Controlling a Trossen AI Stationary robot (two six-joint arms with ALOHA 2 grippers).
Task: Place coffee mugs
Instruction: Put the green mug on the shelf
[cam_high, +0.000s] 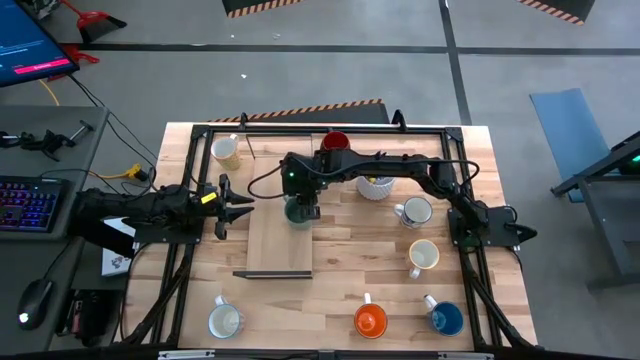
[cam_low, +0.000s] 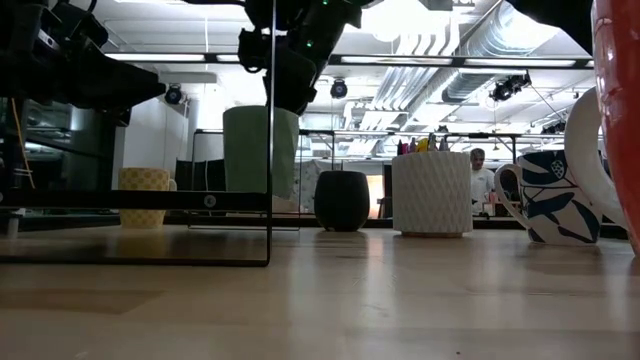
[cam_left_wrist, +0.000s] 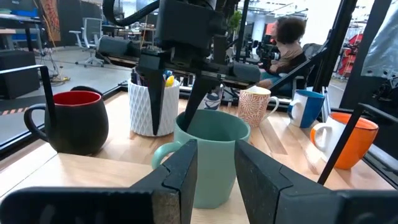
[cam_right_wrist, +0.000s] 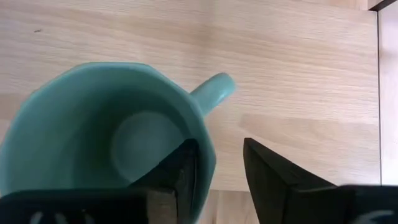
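Observation:
A teal mug (cam_high: 298, 213) stands upright on the raised wooden board (cam_high: 280, 250) at the table's middle, also shown in the low view (cam_low: 260, 150). My right gripper (cam_right_wrist: 221, 165) reaches in from the right and slants down over the mug. It is open, one finger inside and one outside. My left gripper (cam_high: 232, 206) waits level at the board's left edge, open and with nothing between its fingers. The other mugs stand on the table: red-lined dark (cam_high: 335, 141), cream (cam_high: 226, 150), patterned white (cam_high: 415, 212), cream (cam_high: 424, 256), orange (cam_high: 370, 321), blue (cam_high: 446, 319), white (cam_high: 225, 321). My right gripper straddles the teal mug's rim (cam_right_wrist: 208, 155) near the handle, from above and slanting down. One finger (cam_right_wrist: 180, 171) is inside the mug and the other (cam_right_wrist: 273, 180) stands clear outside. Whether the inner finger touches the wall, I cannot tell. The mug rests on its base.
A white ribbed cup of pens (cam_high: 376, 187) stands just right of the board. A black frame (cam_high: 430, 128) runs around the tabletop. A person (cam_left_wrist: 289, 43) sits beyond the table's far side. Bare wood lies between the board and the near row of mugs.

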